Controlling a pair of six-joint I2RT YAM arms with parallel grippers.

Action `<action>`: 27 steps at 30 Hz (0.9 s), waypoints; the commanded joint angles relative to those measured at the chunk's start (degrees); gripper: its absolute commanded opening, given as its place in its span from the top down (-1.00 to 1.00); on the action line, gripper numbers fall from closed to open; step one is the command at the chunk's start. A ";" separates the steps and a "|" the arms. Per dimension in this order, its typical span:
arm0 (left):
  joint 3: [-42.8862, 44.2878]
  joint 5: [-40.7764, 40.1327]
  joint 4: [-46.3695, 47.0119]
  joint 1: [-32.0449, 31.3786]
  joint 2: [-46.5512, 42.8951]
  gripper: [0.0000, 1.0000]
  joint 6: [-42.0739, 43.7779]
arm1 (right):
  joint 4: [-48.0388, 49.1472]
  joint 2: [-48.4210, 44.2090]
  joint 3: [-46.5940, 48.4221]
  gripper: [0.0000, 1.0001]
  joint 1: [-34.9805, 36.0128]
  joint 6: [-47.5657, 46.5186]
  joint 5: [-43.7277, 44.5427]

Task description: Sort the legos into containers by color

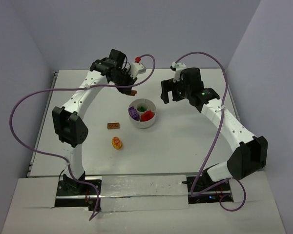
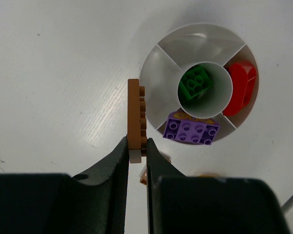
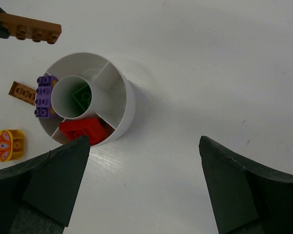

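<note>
Fingers (image 2: 115,163) of left gripper (image 2: 136,152) pinch long brown plastic brick (image 2: 135,112) by one end; right gripper (image 3: 144,145) wide, empty. Risk: thin end-grip slips, brick tips outside white round plastic dish (image 2: 154,80).

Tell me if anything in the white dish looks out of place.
The purple plastic brick sits askew, perched across its wedge's rim in the white round dish and poking past the outer wall instead of lying inside.
</note>
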 commanded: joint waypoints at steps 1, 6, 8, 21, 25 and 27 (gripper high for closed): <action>4.68 -0.85 -6.90 -1.26 3.18 0.89 4.37 | 0.69 -2.10 -0.70 -1.00 -1.05 1.23 -2.24; 4.17 0.82 -7.28 -2.03 3.72 0.86 4.56 | 0.93 -1.88 -1.69 -1.00 -1.39 1.51 -3.29; 4.14 0.81 -7.59 -2.54 4.06 0.84 4.38 | 0.96 -1.68 -1.86 -1.00 -1.51 1.51 -3.55; 4.32 1.44 -6.94 -3.05 6.72 0.66 3.51 | 0.96 -1.03 -2.30 -1.00 -1.94 1.86 -4.45; 4.90 0.86 -5.58 -3.17 7.37 0.60 2.89 | 1.05 -0.97 -2.72 -1.00 -1.89 2.10 -4.61; 5.96 0.62 -5.97 -3.35 8.18 0.48 2.89 | 0.96 -0.74 -2.78 -1.00 -1.98 2.12 -4.72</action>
